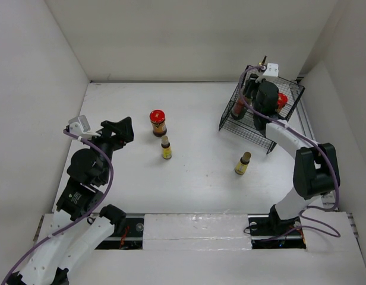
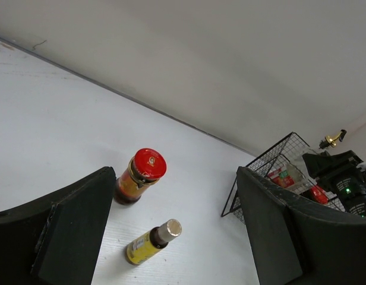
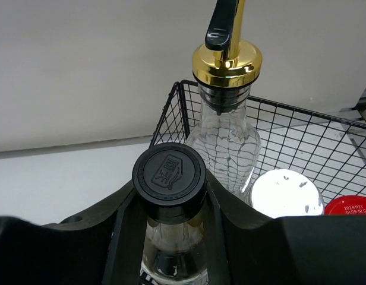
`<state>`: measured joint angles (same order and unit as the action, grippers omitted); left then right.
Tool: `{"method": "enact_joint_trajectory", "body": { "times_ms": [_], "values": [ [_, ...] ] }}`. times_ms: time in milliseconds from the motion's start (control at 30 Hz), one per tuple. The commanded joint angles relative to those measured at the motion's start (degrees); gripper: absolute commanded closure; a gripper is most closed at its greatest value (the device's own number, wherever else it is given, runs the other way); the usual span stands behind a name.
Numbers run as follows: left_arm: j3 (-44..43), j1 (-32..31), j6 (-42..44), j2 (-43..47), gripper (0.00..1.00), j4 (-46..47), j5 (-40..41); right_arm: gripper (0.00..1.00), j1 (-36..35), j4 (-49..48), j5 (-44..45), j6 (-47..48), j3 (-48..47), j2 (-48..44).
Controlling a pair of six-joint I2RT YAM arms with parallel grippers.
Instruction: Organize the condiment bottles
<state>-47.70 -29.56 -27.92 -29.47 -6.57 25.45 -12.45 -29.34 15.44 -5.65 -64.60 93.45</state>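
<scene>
My right gripper [image 3: 169,205] is shut on a clear jar with a black cap [image 3: 169,175], held at the left end of the black wire basket [image 3: 302,116]. In the basket stand the tall clear gold-spouted bottle [image 3: 226,119], the silver-capped shaker [image 3: 287,193] and a red-lidded jar [image 3: 349,206]. In the top view my right gripper [image 1: 247,95] is over the basket [image 1: 290,119]. A second red-lidded dark jar [image 1: 157,122] and two small yellow bottles [image 1: 166,147] [image 1: 243,163] stand on the table. My left gripper [image 2: 174,178] is open and empty, left of the red-lidded jar [image 2: 141,175] and a yellow bottle [image 2: 152,242].
White walls enclose the table on the left, back and right. The basket sits in the far right corner. My left gripper [image 1: 120,130] hovers left of the red-lidded jar. The arm bases stand at the near edge.
</scene>
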Motion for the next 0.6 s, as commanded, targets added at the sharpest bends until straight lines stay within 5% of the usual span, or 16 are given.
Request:
{"method": "enact_joint_trajectory", "body": {
  "times_ms": [0,367,567],
  "values": [
    [-0.5,-0.1,0.8,0.3,0.21,2.4,-0.7,0.61,-0.3,-5.6,-1.3,-2.6,0.0,-1.3],
    [-0.5,-0.1,0.8,0.3,0.21,2.4,-1.2,0.11,-0.3,2.8,-1.9,-3.1,-2.5,-8.3],
    [-0.5,-0.1,0.8,0.3,0.21,2.4,-1.2,0.03,-2.6,12.9,-2.4,-1.0,-7.5,-15.1]
  ]
}}
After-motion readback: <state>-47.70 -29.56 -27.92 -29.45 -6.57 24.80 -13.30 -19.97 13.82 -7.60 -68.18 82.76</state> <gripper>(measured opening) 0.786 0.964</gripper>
